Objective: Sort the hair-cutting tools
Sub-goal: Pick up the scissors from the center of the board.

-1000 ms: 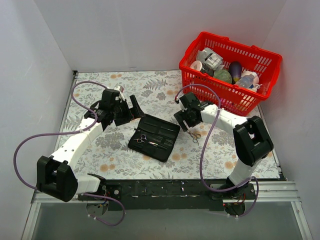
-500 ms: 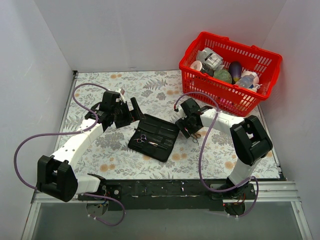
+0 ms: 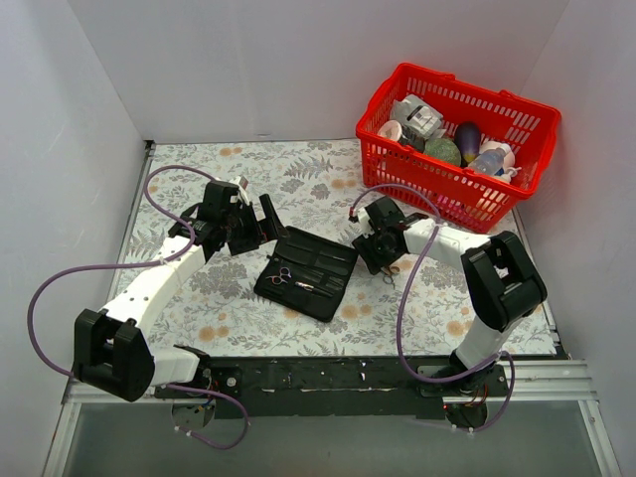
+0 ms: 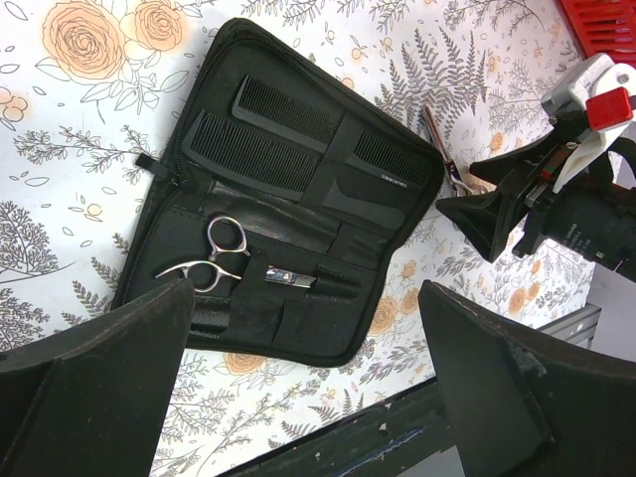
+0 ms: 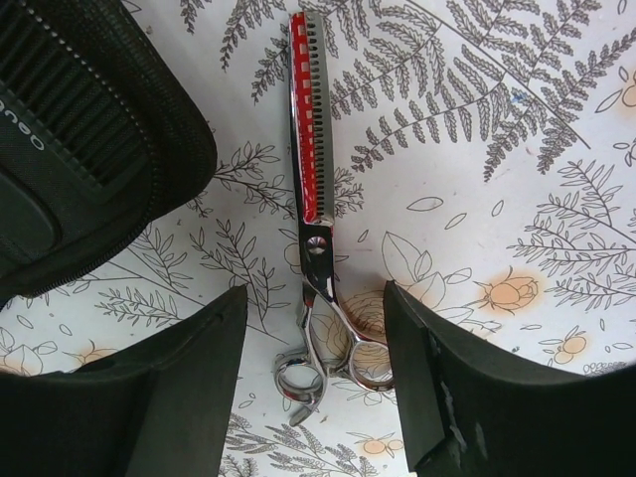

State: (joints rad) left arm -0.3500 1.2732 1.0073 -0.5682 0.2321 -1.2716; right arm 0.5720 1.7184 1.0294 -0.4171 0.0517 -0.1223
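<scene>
An open black case (image 3: 306, 272) lies mid-table. In the left wrist view it (image 4: 298, 328) holds black combs (image 4: 263, 157) and silver ring-handled scissors (image 4: 214, 260). Silver thinning scissors (image 5: 316, 263) lie on the floral mat right of the case, also seen in the top view (image 3: 390, 268) and the left wrist view (image 4: 444, 159). My right gripper (image 5: 316, 373) is open and low over the mat, its fingers on either side of the ring handles, not gripping. My left gripper (image 3: 260, 221) is open and empty, held above the mat at the case's left end.
A red basket (image 3: 537, 129) of bottles and egg-shaped items stands at the back right. The black base rail (image 3: 328, 376) runs along the near edge. White walls enclose the floral mat (image 3: 199, 318).
My right gripper has moved down and slightly toward the near edge, and now straddles the thinning scissors' handles. The left arm has barely moved.
</scene>
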